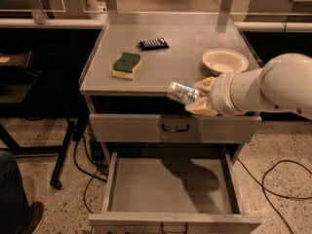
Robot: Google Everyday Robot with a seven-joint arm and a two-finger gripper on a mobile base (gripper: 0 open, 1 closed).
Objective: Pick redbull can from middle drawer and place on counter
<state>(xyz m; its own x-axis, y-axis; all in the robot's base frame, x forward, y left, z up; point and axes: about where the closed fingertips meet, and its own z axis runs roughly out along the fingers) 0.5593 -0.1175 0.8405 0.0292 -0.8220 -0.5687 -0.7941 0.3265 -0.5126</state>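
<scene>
The redbull can [182, 93], slim and shiny silver, lies sideways in my gripper [199, 98], which is shut on it. The gripper holds it at the height of the counter's front edge, right of centre, above the shut upper drawer [146, 127]. The middle drawer [173, 185] below is pulled fully open, its grey floor bare under the arm's shadow. The counter [170, 57] is a flat grey metal top. My white arm reaches in from the right.
On the counter lie a green and yellow sponge [126, 65], a flat dark blue packet [153, 44] and a pale bowl [224, 61] close behind the gripper. Cables [273, 184] trail on the floor to the right. A dark stand leg [63, 155] is to the left.
</scene>
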